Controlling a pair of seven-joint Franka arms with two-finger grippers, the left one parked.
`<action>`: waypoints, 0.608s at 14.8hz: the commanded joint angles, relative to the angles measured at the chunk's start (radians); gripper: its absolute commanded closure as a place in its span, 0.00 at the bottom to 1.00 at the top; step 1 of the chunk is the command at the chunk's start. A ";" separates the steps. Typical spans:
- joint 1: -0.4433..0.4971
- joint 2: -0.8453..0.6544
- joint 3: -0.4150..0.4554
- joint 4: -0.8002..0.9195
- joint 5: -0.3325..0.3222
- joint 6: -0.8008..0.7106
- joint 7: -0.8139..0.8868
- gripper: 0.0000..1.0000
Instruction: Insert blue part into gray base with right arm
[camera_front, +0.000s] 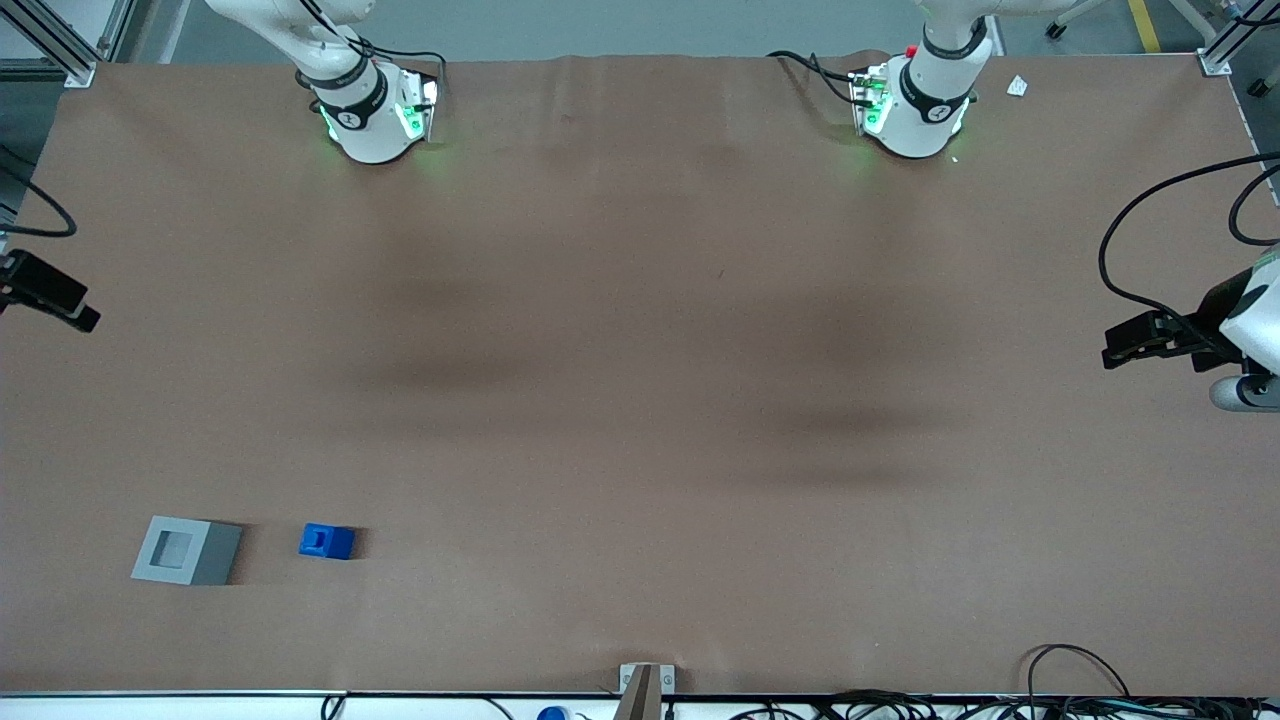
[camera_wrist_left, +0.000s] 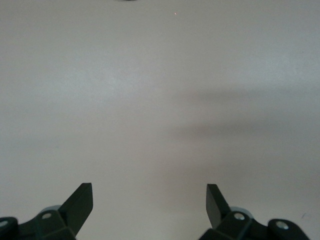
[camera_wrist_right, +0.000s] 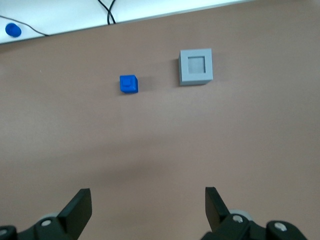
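Observation:
The blue part (camera_front: 326, 541) sits on the brown table near the front camera, notch up. The gray base (camera_front: 186, 550) stands beside it, a short gap away, farther toward the working arm's end, socket up and empty. Both show in the right wrist view, the blue part (camera_wrist_right: 129, 83) and the gray base (camera_wrist_right: 196, 66). My right gripper (camera_wrist_right: 146, 196) is open and empty, high over bare table, well short of both blocks. In the front view it (camera_front: 85, 318) shows at the working arm's end, farther from the camera than the blocks.
The table's front edge (camera_wrist_right: 150, 19) runs close past the blocks, with black cables (camera_wrist_right: 107, 11) and a small blue round object (camera_wrist_right: 13, 29) on the white strip there. A metal bracket (camera_front: 645, 680) sits at the middle of the front edge.

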 joint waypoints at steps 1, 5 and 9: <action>-0.009 -0.092 0.009 -0.152 0.001 0.053 -0.009 0.00; -0.015 -0.086 0.005 -0.137 0.011 0.050 -0.011 0.00; -0.003 -0.086 0.009 -0.123 0.007 0.043 -0.012 0.00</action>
